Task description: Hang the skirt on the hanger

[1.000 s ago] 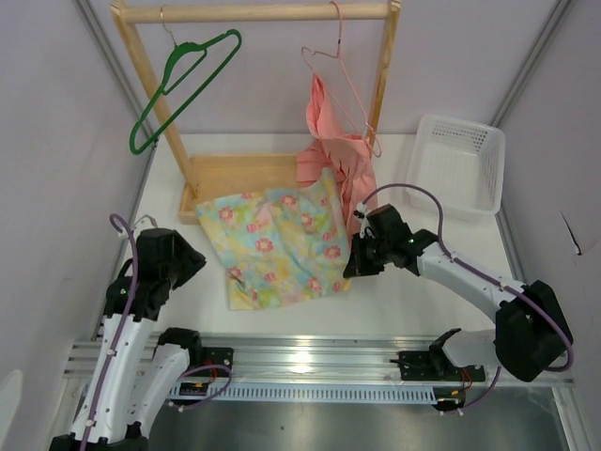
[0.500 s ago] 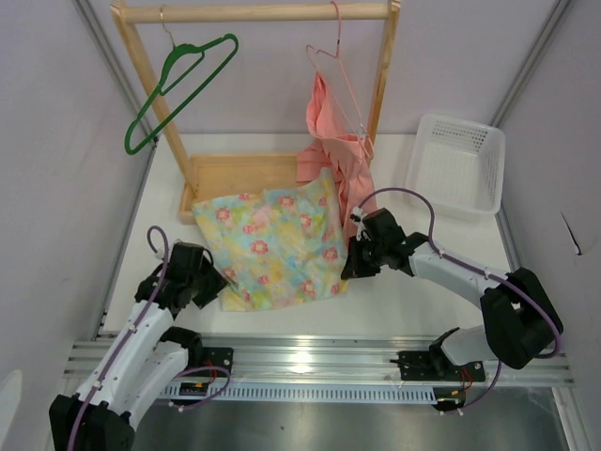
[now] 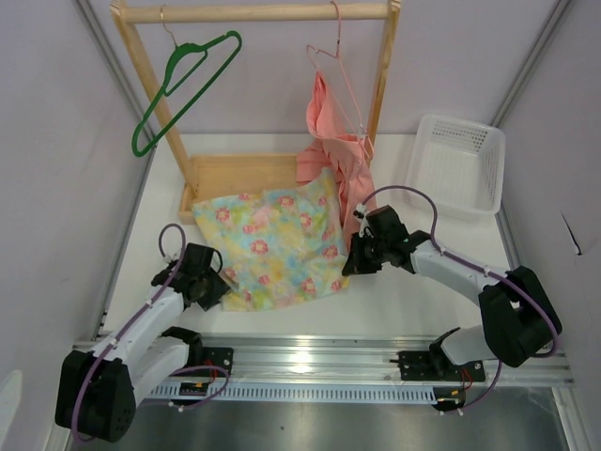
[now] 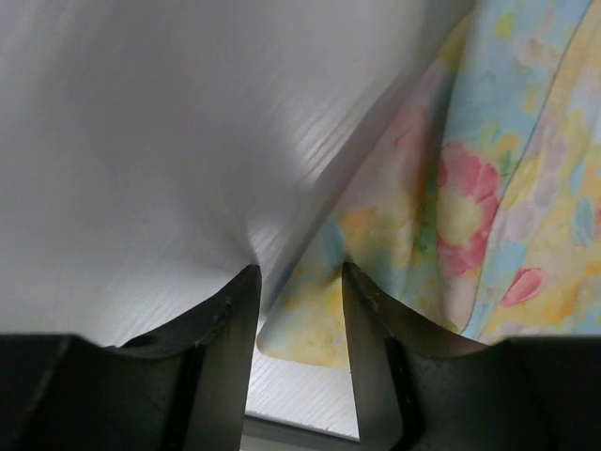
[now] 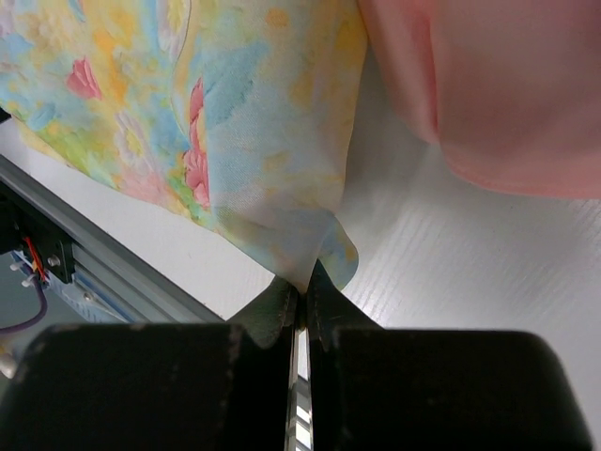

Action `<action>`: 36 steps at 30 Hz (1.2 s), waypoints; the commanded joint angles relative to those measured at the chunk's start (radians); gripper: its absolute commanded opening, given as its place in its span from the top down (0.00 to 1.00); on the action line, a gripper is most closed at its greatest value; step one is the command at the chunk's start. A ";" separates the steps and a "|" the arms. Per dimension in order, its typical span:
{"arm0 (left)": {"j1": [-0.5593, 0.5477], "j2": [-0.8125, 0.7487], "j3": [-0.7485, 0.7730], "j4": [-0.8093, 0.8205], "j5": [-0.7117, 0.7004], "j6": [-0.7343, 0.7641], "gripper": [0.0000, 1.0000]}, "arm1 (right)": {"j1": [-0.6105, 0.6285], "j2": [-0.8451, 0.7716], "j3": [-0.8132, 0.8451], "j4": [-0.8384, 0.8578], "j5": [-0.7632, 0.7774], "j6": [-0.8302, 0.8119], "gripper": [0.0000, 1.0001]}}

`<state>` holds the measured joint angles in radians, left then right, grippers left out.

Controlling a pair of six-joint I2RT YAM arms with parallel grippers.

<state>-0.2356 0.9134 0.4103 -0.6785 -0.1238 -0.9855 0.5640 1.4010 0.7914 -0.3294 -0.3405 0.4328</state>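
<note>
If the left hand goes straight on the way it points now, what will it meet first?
Most likely the skirt: its near corner lies between the open fingers of the left hand.

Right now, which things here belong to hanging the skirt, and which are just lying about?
Job: pastel floral cloth skirt; dark green plastic hanger.
Lying about: salmon-pink ruffled garment; thin pink wire hanger; white plastic basket.
</note>
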 commanded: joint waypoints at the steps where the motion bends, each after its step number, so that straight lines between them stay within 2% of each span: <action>1: -0.007 0.036 -0.048 0.112 0.033 0.018 0.57 | -0.010 0.013 0.051 0.036 -0.023 -0.011 0.96; 3: -0.007 0.057 -0.062 0.141 0.047 0.021 0.62 | -0.012 0.021 0.057 0.036 -0.028 -0.009 0.96; 6: -0.005 0.059 -0.056 0.171 0.078 0.034 0.88 | -0.012 0.027 0.081 0.030 -0.031 -0.011 0.96; 7: -0.005 0.050 -0.038 0.166 0.084 0.045 1.00 | -0.013 0.029 0.089 0.027 -0.031 -0.011 0.96; 11: 0.019 -0.036 0.138 0.038 0.101 0.108 1.00 | -0.027 0.024 0.173 -0.011 -0.040 -0.028 0.97; 15: 0.129 -0.113 0.431 -0.172 0.110 0.203 1.00 | -0.055 0.000 0.284 -0.049 -0.097 -0.025 0.97; 19: 0.222 -0.123 0.683 -0.278 0.146 0.289 1.00 | -0.059 -0.029 0.402 -0.066 -0.133 -0.011 0.97; 24: 0.232 -0.082 0.925 -0.280 0.177 0.262 1.00 | -0.084 -0.057 0.540 -0.065 -0.170 0.021 0.96; 26: 0.232 -0.061 0.962 -0.254 0.199 0.249 1.00 | -0.099 -0.059 0.589 -0.054 -0.190 0.046 0.94; 31: 0.232 0.027 1.114 -0.219 0.280 0.254 1.00 | -0.131 -0.074 0.611 0.021 -0.304 0.129 0.94; 36: 0.232 0.064 1.261 -0.263 0.222 0.271 1.00 | -0.136 -0.115 0.615 0.073 -0.312 0.178 0.94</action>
<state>-0.0113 0.9794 1.5673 -0.9363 0.1036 -0.7414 0.4305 1.3544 1.3487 -0.3752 -0.6025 0.5682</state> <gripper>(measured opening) 0.010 0.067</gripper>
